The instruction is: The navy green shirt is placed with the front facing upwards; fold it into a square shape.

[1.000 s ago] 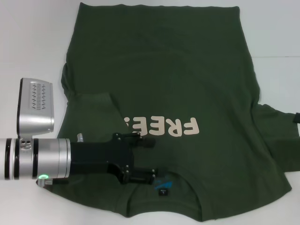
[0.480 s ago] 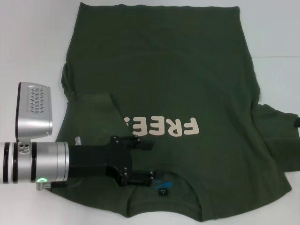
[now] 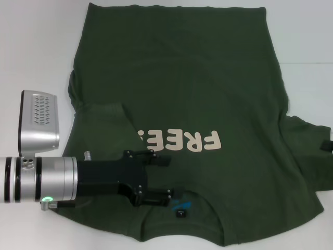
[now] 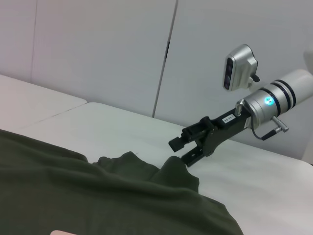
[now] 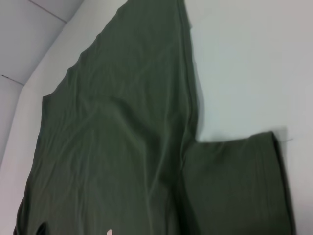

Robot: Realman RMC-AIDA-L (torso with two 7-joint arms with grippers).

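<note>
The navy green shirt (image 3: 197, 104) is spread front up across the white worktop (image 3: 31, 47), with its collar nearest the robot and its hem at the far edge. Cream letters (image 3: 179, 140) are printed across the chest and are read upside down in the head view; the last of them is partly covered by cloth. The sleeve on the robot's left (image 3: 101, 122) is folded inward over the body of the shirt. The sleeve on the robot's right (image 3: 307, 138) is laid outward on the worktop, with folds running along it. A small blue neck label (image 3: 181, 204) and a dark tag are seen inside the collar.

The left claw (image 3: 165, 179) is positioned over the chest just beside the collar, its black fingers (image 3: 158, 161) held apart, with one near the letters and the other near the neck label. No cloth is seen clamped between them. Behind it, the silver wrist (image 3: 39, 179) with a green light and a camera housing (image 3: 39, 122) is carried over the shirt's left edge.

The right claw (image 4: 188, 147) is seen in the left wrist view at the outer edge of the right sleeve, its fingers apart just above the raised cloth.
</note>
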